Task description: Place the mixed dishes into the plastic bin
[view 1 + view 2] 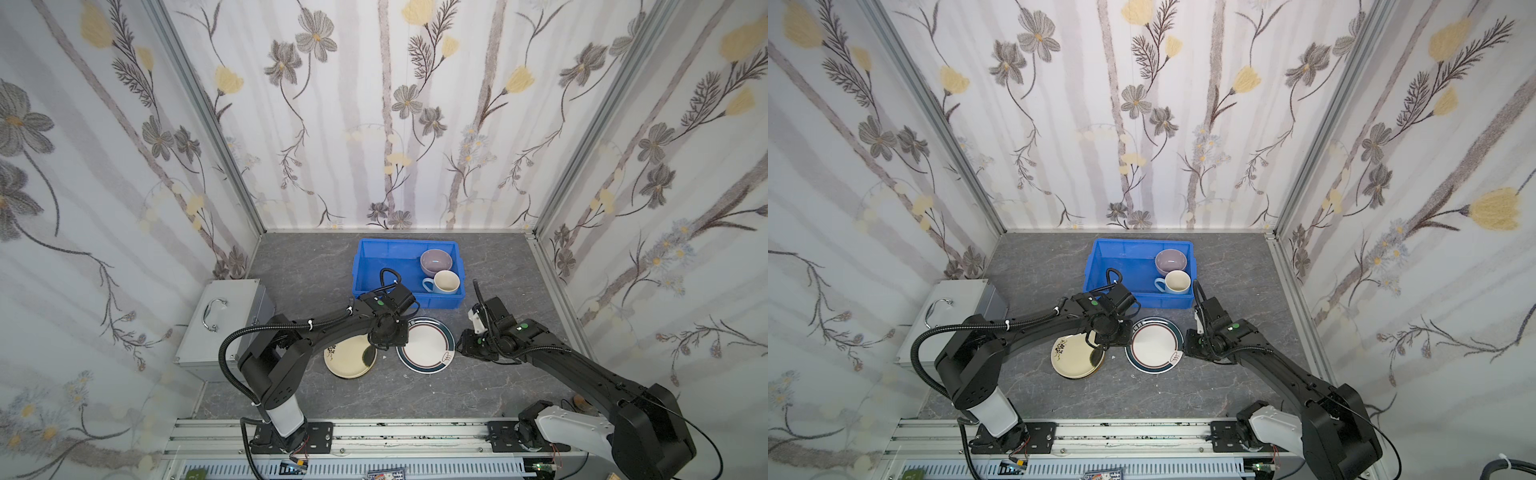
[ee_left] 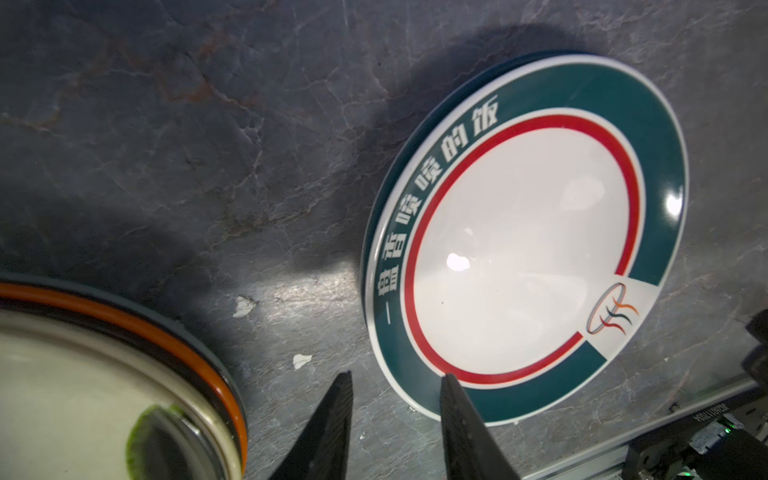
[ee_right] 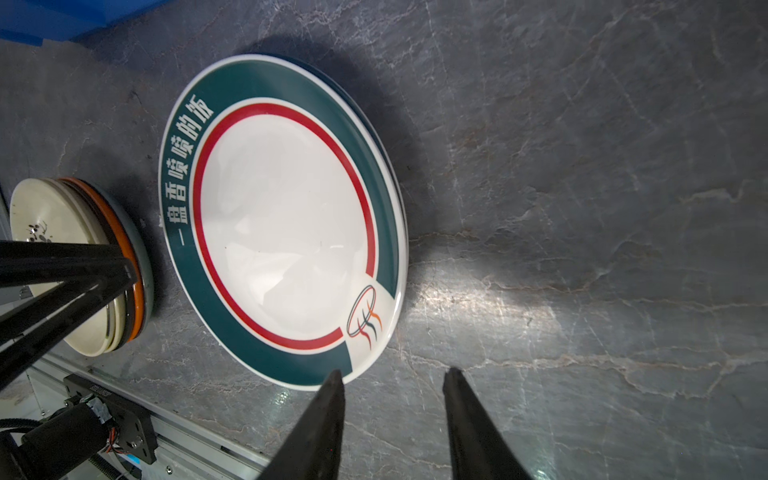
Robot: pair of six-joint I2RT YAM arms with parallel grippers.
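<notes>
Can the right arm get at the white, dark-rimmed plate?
Likely yes: the right gripper is open at the rim of the plate, nothing between; the left gripper sits at the opposite edge.

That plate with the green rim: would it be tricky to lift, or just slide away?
The plate is glossy, with bright glare spots, so it is probably slippery. Its thin rim sits low over the table, so gripping it may be awkward. Its hard, glazed look suggests that it is stiff, and likely to break if dropped.
</notes>
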